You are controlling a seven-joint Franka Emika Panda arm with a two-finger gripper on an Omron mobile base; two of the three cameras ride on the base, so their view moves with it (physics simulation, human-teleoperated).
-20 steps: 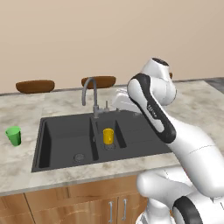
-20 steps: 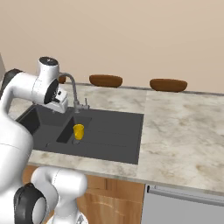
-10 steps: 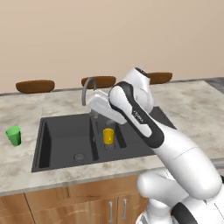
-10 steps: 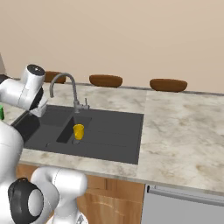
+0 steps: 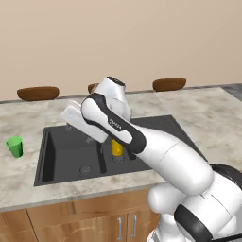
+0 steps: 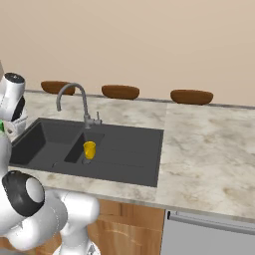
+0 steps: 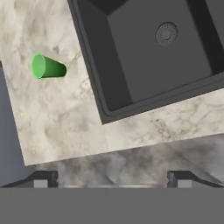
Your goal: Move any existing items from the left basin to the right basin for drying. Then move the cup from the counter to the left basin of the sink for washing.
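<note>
Cup: the cup (image 5: 14, 146) stands upright on the counter (image 5: 19, 177), left of the sink (image 5: 47, 137) and apart from its rim; in the hand view it sits at upper left (image 7: 47, 67).
Left basin: the left basin (image 5: 71, 153) looks bare apart from its round drain (image 7: 166, 33), so the 1st step seems done.
Right basin: a yellow-orange cup (image 6: 89, 149) stands upright in the right basin (image 6: 79, 149), beside its drain.
Faucet: the gooseneck faucet (image 6: 74, 99) rises behind the divider between the 2 basins.
Gripper: the gripper (image 7: 109, 178) hangs high over the counter's front strip near the left basin's corner; its 2 fingertips (image 7: 43, 178) are spread wide with nothing between them.
Key relation: the cup lies up and left of the fingers in the hand view (well apart, across bare counter), its long axis running left-right in that view.
Next move, as a judgement: carry the hand further left along the counter, then descend so the fingers straddle the cup's tapered wall.
</note>
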